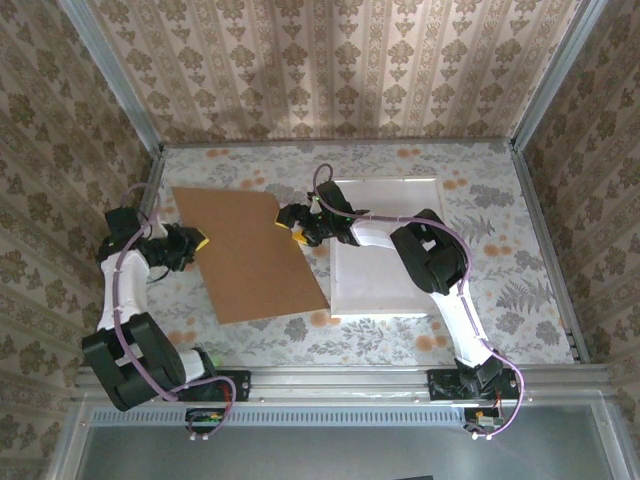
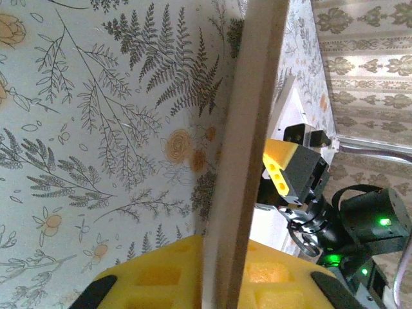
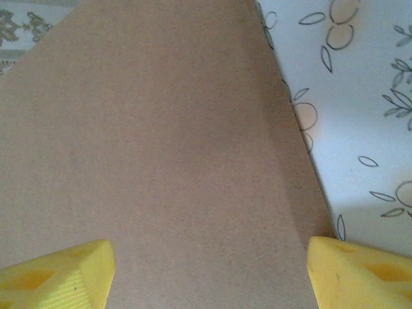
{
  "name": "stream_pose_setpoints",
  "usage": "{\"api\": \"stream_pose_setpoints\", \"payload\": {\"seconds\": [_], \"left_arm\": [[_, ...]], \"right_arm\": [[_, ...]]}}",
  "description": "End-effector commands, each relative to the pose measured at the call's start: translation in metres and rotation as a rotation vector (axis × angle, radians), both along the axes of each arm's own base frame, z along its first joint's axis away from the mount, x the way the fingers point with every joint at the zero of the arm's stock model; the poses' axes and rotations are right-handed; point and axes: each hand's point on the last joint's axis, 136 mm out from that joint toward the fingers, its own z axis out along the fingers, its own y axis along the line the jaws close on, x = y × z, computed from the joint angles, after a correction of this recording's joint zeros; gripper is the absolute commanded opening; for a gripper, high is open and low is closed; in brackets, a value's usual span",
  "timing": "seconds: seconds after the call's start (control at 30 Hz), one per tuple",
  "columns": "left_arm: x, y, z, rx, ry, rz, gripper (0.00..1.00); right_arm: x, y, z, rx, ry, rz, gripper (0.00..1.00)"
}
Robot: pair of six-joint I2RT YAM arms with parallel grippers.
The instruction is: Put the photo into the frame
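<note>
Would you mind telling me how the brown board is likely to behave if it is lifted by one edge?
The brown board is probably stiff: edge-on in the left wrist view it runs straight. It looks thin, so likely light. Its matte surface should not slip much between the pads of the left hand.

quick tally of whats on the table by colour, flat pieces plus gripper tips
brown: 1, the brown board
white: 1, the white panel (frame or mat, cannot tell)
yellow-tipped: 2, the left gripper and the right gripper
total: 4
</note>
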Motion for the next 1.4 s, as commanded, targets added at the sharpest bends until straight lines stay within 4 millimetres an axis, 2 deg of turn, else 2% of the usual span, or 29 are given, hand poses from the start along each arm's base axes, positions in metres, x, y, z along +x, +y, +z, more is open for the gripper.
{"api": "stream_pose_setpoints", "payload": {"seconds": [0.0,0.1,0.17,0.23,0.33,0.4,0.43,0.5,0.6,0.67,0.73,0.8,0.87,0.97,1.1,1.23,1.37], "left_arm": [[-0.005,0.000,0.009,0.007,-0.008,-0.015,0.09],[0.000,0.009,0.026,0.058,-0.055,0.003,0.00],[0.003,0.012,0.040,0.088,-0.095,0.011,0.00],[0.007,0.013,0.061,0.100,-0.163,0.022,0.00],[0.012,0.006,0.103,0.088,-0.302,0.033,0.00],[0.013,-0.008,0.132,0.087,-0.392,0.021,0.00],[0.013,-0.017,0.144,0.080,-0.427,0.004,0.00],[0.012,-0.043,0.169,0.057,-0.495,-0.058,0.00],[0.014,-0.087,0.193,0.008,-0.574,-0.160,0.00],[0.016,-0.115,0.197,0.000,-0.594,-0.226,0.00],[0.021,-0.133,0.193,-0.019,-0.582,-0.277,0.00],[0.026,-0.143,0.188,-0.026,-0.569,-0.302,0.00],[0.031,-0.146,0.187,-0.032,-0.573,-0.306,0.00],[0.035,-0.147,0.186,-0.044,-0.581,-0.307,0.00],[0.038,-0.147,0.180,-0.069,-0.564,-0.323,0.00],[0.042,-0.142,0.171,-0.097,-0.535,-0.303,0.00],[0.041,-0.144,0.158,-0.119,-0.488,-0.319,0.00]], "right_arm": [[0.018,-0.006,-0.006,-0.036,-0.091,-0.021,0.81],[0.022,-0.011,0.013,-0.038,-0.131,-0.007,0.84],[0.024,-0.015,0.032,-0.044,-0.166,0.008,0.86],[0.025,-0.025,0.059,-0.050,-0.221,0.027,0.88],[0.020,-0.047,0.109,-0.072,-0.328,0.071,0.91],[0.013,-0.075,0.139,-0.144,-0.398,0.090,0.92],[0.010,-0.093,0.147,-0.203,-0.424,0.086,0.92],[0.006,-0.144,0.158,-0.364,-0.459,0.034,0.94],[0.011,-0.247,0.153,-0.583,-0.399,-0.136,0.96],[0.015,-0.321,0.134,-0.631,-0.273,-0.267,0.97],[0.015,-0.377,0.109,-0.665,-0.163,-0.368,0.98],[0.011,-0.419,0.082,-0.706,-0.066,-0.437,1.00],[0.006,-0.448,0.056,-0.754,0.018,-0.470,1.00],[-0.002,-0.459,0.026,-0.799,0.109,-0.440,1.00],[-0.007,-0.447,0.000,-0.745,0.180,-0.380,1.00],[-0.017,-0.435,-0.016,-0.709,0.226,-0.323,0.99],[-0.023,-0.412,-0.020,-0.644,0.221,-0.265,0.96]]}}
